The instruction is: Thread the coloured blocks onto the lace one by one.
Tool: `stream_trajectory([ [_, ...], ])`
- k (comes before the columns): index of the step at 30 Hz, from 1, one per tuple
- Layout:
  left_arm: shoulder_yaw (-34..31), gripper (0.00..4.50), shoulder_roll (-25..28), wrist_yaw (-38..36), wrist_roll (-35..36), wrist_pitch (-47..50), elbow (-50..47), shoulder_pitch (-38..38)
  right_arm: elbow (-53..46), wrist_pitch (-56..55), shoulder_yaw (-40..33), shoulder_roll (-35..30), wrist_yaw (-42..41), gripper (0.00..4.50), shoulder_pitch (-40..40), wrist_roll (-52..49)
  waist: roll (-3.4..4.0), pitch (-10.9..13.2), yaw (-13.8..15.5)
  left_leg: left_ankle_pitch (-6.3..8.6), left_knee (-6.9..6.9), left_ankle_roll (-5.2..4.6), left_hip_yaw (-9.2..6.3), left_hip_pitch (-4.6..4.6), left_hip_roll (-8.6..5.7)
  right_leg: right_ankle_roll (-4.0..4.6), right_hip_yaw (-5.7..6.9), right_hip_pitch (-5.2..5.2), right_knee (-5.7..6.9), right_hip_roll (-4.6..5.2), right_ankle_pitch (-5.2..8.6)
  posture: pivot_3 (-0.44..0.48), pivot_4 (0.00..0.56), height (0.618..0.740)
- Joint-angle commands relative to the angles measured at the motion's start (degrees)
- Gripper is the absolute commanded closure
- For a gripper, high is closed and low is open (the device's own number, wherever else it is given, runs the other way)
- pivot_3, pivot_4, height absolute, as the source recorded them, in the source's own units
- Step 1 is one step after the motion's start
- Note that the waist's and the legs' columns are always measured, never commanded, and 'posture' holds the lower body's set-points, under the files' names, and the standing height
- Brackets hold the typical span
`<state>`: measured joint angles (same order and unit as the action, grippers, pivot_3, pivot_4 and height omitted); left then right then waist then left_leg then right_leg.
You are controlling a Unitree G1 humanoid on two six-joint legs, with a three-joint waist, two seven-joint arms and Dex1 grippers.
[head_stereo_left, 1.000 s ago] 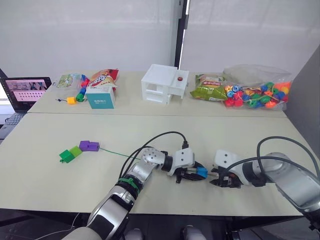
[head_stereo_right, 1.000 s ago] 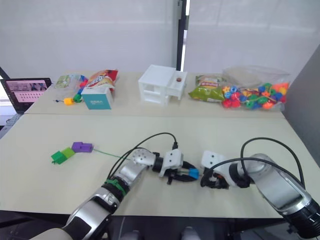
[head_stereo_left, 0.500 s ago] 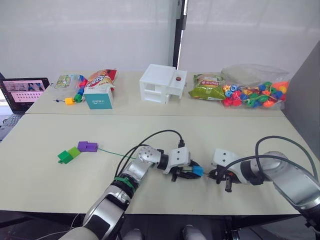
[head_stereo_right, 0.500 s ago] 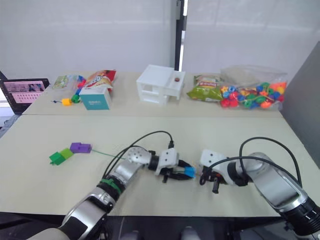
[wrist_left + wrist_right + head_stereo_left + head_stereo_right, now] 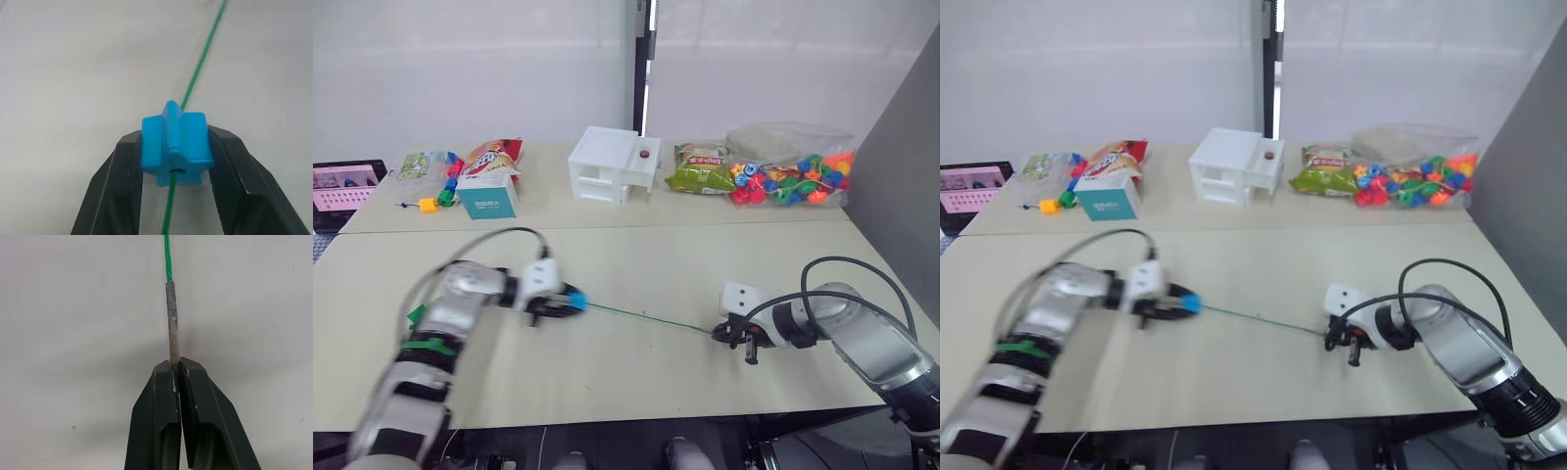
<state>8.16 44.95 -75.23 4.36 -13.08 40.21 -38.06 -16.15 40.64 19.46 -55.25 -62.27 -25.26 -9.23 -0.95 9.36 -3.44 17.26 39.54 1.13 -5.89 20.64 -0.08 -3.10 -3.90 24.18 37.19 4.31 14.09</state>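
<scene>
With the lace (image 5: 646, 317) running through it, the blue cube (image 5: 177, 150) is sitting clamped in the left hand (image 5: 566, 301) over the tabletop (image 5: 636, 259), while the right hand (image 5: 176, 377), well apart from that cube, is pinching the lace's stiff tip (image 5: 172, 320), so I judge this block threaded and sliding home.

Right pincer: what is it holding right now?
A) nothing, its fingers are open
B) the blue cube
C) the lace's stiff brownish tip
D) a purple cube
C: the right pincer is shut on the stiff brownish tip of the lace, while the blue cube sits in the left pincer, with the lace running through it.
</scene>
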Motion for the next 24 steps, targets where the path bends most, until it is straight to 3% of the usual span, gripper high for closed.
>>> stream_trajectory([
  [1, -0.09, 3.13, 3.15, 3.44, -4.82, -4.11, 8.55, -1.01, -0.63, -0.77, -0.70, 0.48, -0.64, 4.50, -1.94, 0.44, 0.02, 0.01, 0.25, 0.00, 0.00, 0.00, 0.01, 0.00, -0.02, 0.00, 0.00, -0.01, -0.01, 0.04, 0.00, 0.000, 0.150, 0.740],
  [9, -1.07, 3.13, 4.26, 4.91, -5.79, -8.60, 17.55, -4.03, -0.71, -0.58, -0.84, 1.03, -1.20, 4.50, -2.35, 0.51, 0.03, 0.00, 0.89, 0.00, 0.06, 0.00, 0.05, 0.03, -0.03, -0.01, 0.01, -0.02, 0.01, 0.05, 0.00, 0.000, 0.150, 0.740],
  [11, -1.47, 2.12, 3.94, 3.28, -5.09, -7.73, 17.65, -4.43, -0.81, -0.49, -0.96, 1.21, -1.19, 4.50, -2.45, 0.43, 0.03, 0.00, 0.85, 0.00, 0.06, 0.00, 0.05, 0.03, -0.03, -0.01, 0.01, -0.02, 0.03, 0.04, 0.00, 0.000, 0.150, 0.740],
  [17, -2.62, 0.18, 5.78, -0.88, -4.26, -4.61, 14.62, -6.52, -1.26, 0.07, -1.56, 1.29, -1.14, 4.50, -2.22, -0.02, 0.02, 0.01, 0.88, 0.00, 0.08, 0.00, 0.04, 0.17, -0.05, -0.01, 0.01, 0.08, 0.02, 0.06, -0.01, 0.000, 0.150, 0.740],
  [18, -2.09, 0.02, 6.77, -1.61, -5.19, -4.17, 13.65, -7.24, -1.40, 0.25, -1.62, 1.34, -1.10, 4.50, -2.18, -0.12, 0.02, 0.01, 0.89, 0.00, 0.10, 0.00, 0.03, 0.21, -0.05, -0.01, 0.01, 0.11, 0.02, 0.06, -0.01, 0.000, 0.150, 0.740],
  [24, 1.22, 0.02, 9.47, -6.65, -9.63, 0.36, 9.70, -15.89, -2.50, 1.94, -1.61, 2.93, -0.22, 4.50, -2.09, -1.02, -0.15, 0.11, 1.17, 0.00, 0.22, 0.01, -0.06, 0.51, -0.04, -0.01, 0.14, 0.27, 0.03, 0.05, -0.01, 0.000, 0.150, 0.740],
])
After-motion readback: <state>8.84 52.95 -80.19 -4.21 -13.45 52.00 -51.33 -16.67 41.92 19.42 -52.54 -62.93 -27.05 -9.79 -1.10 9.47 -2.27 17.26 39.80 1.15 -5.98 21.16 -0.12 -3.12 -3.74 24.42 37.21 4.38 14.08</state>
